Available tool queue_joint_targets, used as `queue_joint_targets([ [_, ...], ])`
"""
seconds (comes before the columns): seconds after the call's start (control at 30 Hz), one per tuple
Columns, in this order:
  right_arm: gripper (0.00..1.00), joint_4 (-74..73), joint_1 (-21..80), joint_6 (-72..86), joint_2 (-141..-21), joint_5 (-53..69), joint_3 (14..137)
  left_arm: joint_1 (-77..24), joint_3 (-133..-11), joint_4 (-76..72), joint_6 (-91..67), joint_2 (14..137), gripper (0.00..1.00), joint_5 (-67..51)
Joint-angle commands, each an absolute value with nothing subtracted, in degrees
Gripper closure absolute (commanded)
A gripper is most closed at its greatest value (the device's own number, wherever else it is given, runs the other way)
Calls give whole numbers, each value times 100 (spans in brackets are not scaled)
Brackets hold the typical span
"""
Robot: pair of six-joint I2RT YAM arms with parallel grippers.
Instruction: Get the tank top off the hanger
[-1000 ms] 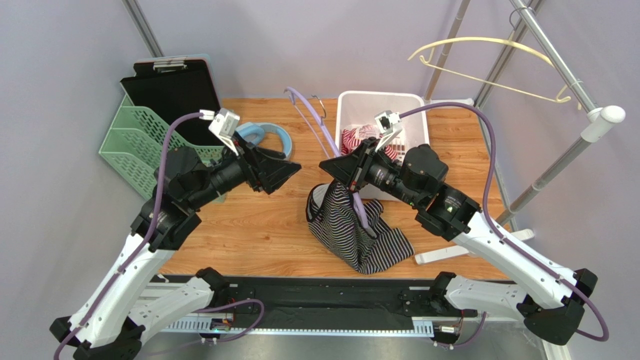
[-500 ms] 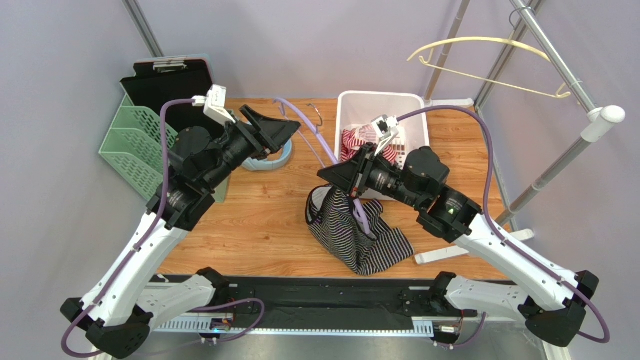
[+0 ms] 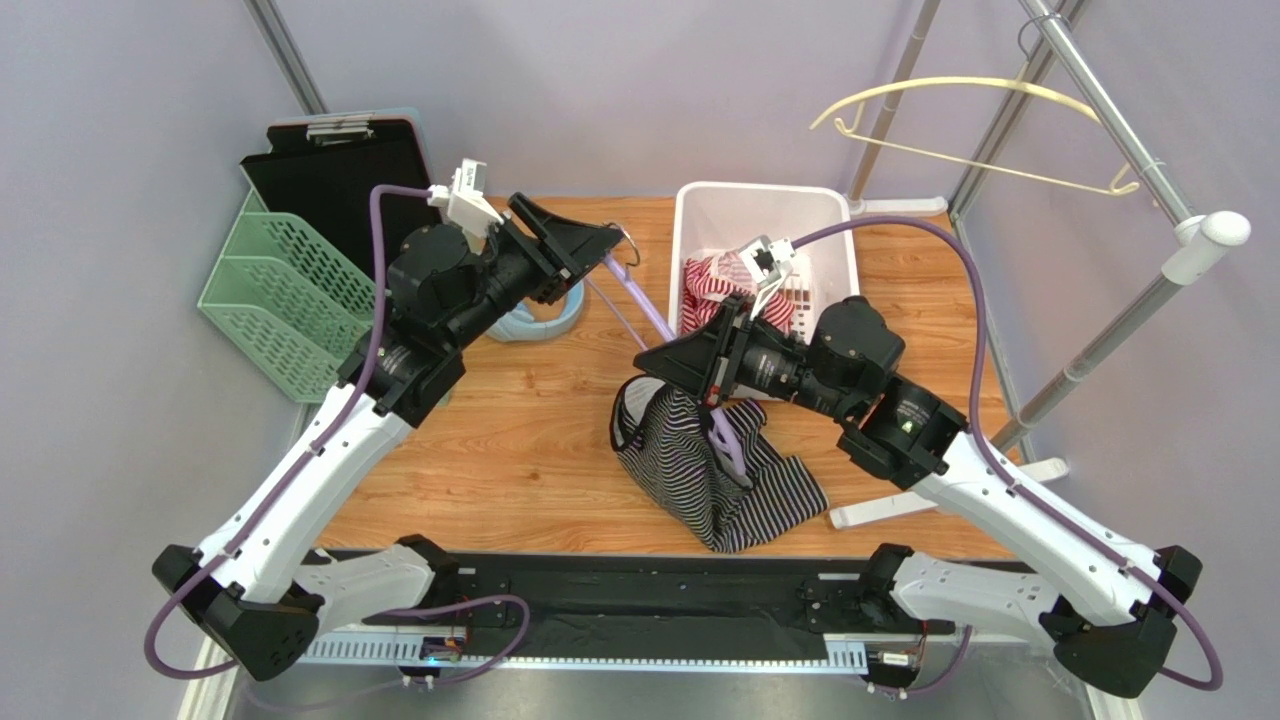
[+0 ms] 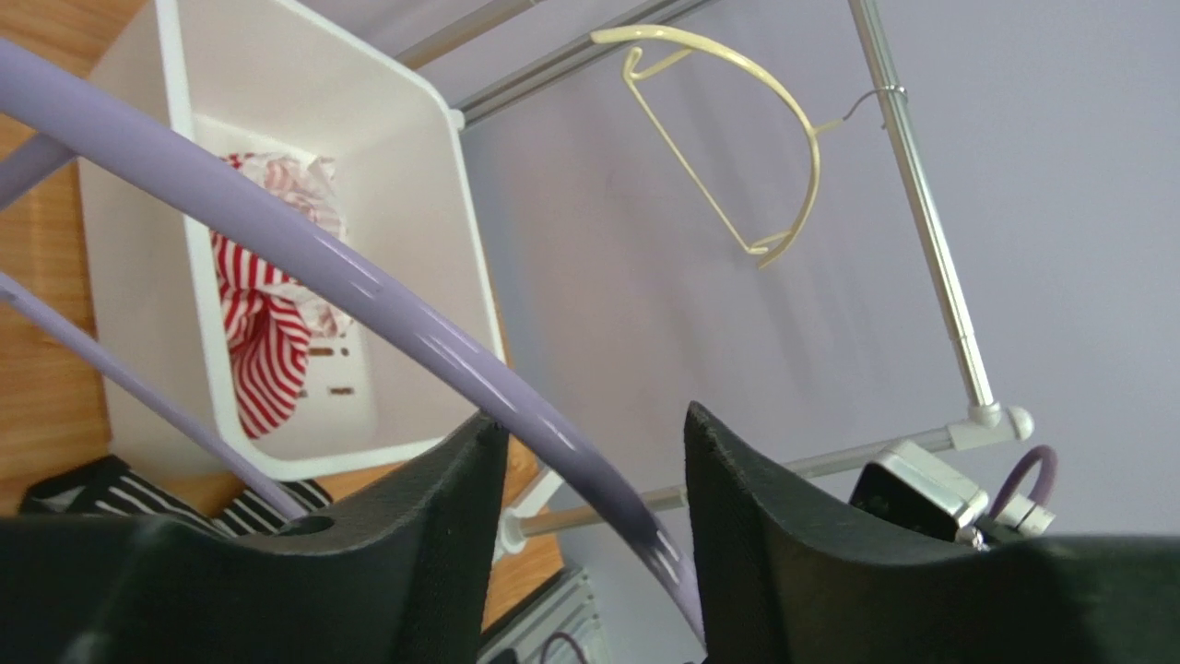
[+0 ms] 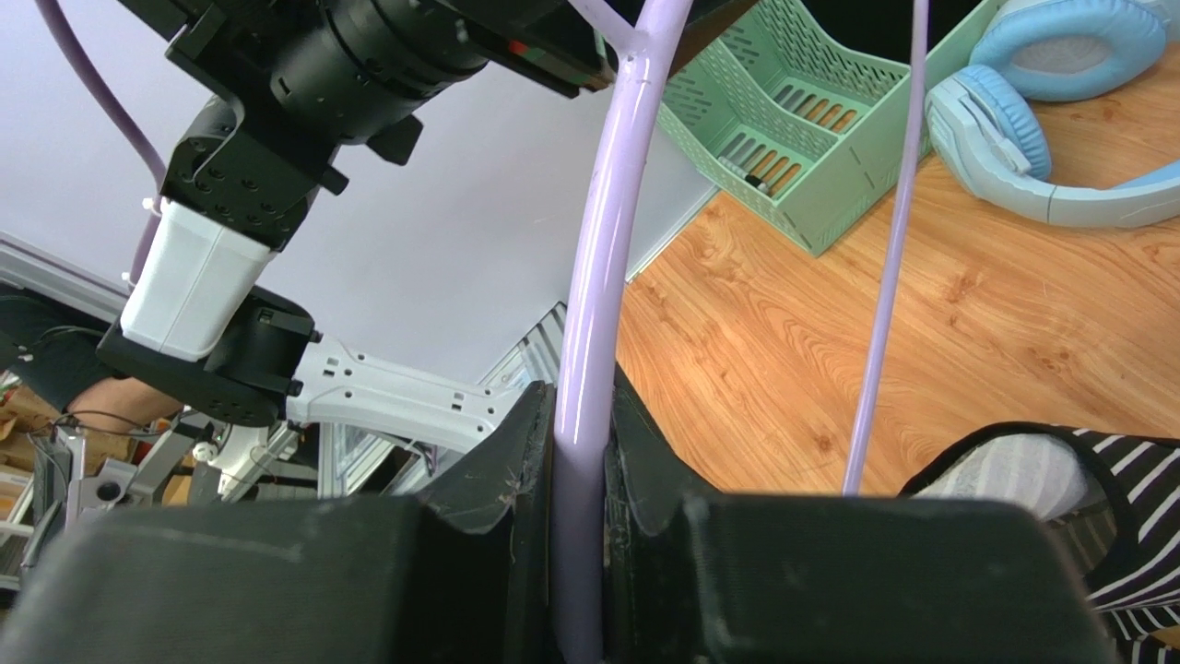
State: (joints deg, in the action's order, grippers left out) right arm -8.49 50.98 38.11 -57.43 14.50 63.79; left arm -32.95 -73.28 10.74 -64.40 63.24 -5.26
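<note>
A lilac hanger (image 3: 639, 300) stands tilted over the wooden table, its lower end inside a black-and-white striped tank top (image 3: 706, 465) that lies bunched on the table. My right gripper (image 3: 661, 357) is shut on one hanger arm (image 5: 599, 305) just above the tank top (image 5: 1094, 484). My left gripper (image 3: 604, 240) is open at the hanger's upper end near the hook. In the left wrist view the hanger's arm (image 4: 346, 284) passes between the open fingers (image 4: 776, 526) without being pinched.
A white basket (image 3: 759, 198) holding a red-striped cloth (image 3: 714, 282) stands behind the hanger. Blue headphones (image 3: 549, 318), a green file tray (image 3: 278, 293) and a black clipboard (image 3: 338, 173) are at the back left. A yellow hanger (image 3: 962, 120) hangs on the metal rack (image 3: 1142, 315) at right.
My left arm has swung from the table's middle up and to the right, and its open jaws now straddle the hanger's upper end. The right gripper has barely moved.
</note>
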Motion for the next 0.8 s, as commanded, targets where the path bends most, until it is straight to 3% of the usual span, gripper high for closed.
queue_joint_targets([
  [0.0,100,-457,5124,3718,-5564,1608,6442,-3270,-7567,607,-6425,6425,67,-861],
  [0.1,98,-606,5124,3691,-5555,1547,6512,-3270,-7541,607,-6451,6530,82,-993],
  [0.3,96,-1309,5115,3814,-5739,1021,6986,-3208,-7488,580,-6679,6679,100,-896],
  [0.6,65,-1889,5019,3727,-6161,975,7663,-2953,-7243,589,-7154,6698,100,-1002],
  [0.77,59,-1951,4659,3814,-6564,1624,8077,-2900,-7163,589,-7242,6627,100,-976],
])
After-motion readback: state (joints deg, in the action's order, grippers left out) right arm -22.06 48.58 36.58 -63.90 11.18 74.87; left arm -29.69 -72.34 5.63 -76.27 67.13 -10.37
